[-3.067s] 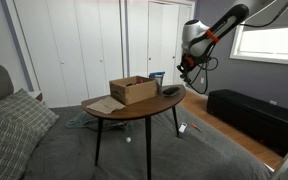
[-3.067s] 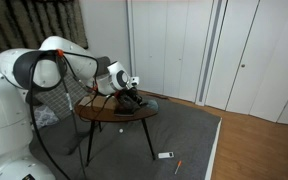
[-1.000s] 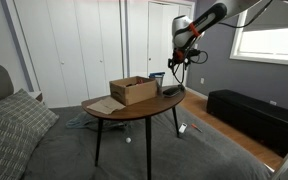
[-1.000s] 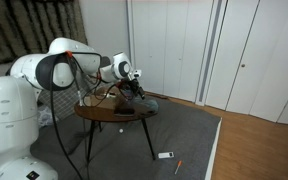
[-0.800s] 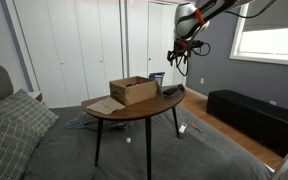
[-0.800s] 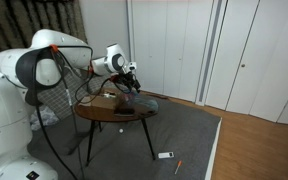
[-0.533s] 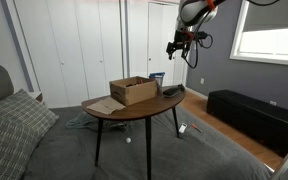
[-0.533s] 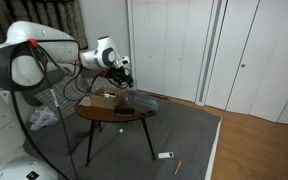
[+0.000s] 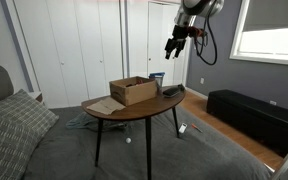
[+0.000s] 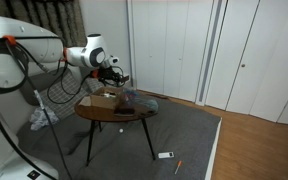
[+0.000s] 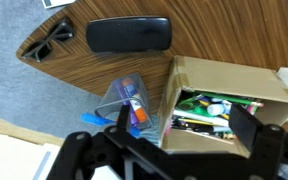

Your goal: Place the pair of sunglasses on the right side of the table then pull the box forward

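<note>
The pair of sunglasses (image 11: 52, 40) lies folded near the rounded end of the dark-brown table (image 11: 94, 70), beside a long black case (image 11: 128, 34). The brown cardboard box (image 11: 212, 78) stands open with pens and small items inside; in an exterior view the box (image 9: 132, 91) sits mid-table (image 9: 134, 110). My gripper (image 11: 184, 125) hangs high above the table, open and empty, its fingers framing the box from above. In both exterior views the gripper (image 9: 174, 47) (image 10: 117, 75) is well clear of the tabletop.
A clear plastic tub (image 11: 127, 100) with small items stands between case and box. A flat tan sheet (image 9: 102, 104) lies on the table's other end. A low black bench (image 9: 249, 110) stands under the window, a bed with a grey pillow (image 9: 14, 125) nearby, small items on the floor (image 10: 165, 155).
The arm has risen from just above the table's end near the black case to high above the table, jaws nearly shut before, now open and empty. Nothing on the table has moved.
</note>
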